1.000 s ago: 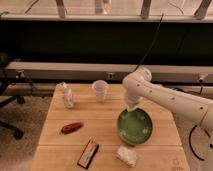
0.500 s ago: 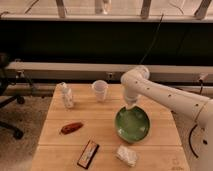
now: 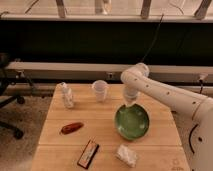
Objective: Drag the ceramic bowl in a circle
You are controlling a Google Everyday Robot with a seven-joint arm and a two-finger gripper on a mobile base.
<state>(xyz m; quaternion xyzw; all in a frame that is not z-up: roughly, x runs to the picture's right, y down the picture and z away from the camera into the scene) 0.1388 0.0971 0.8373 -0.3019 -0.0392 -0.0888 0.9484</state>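
The ceramic bowl (image 3: 132, 124) is seen on the wooden table (image 3: 102, 127), in its right half, between the far and the near edge. The gripper (image 3: 129, 103) is placed at the far rim of the bowl, pointing down; it is closed. A white cup (image 3: 100, 91) is set near the far edge, and a white crumpled object (image 3: 127, 155) is found at the near edge, just beside the bowl.

Wooden table (image 3: 102, 126) before dark wall (image 3: 75, 42), office chair (image 3: 7, 102) beside.
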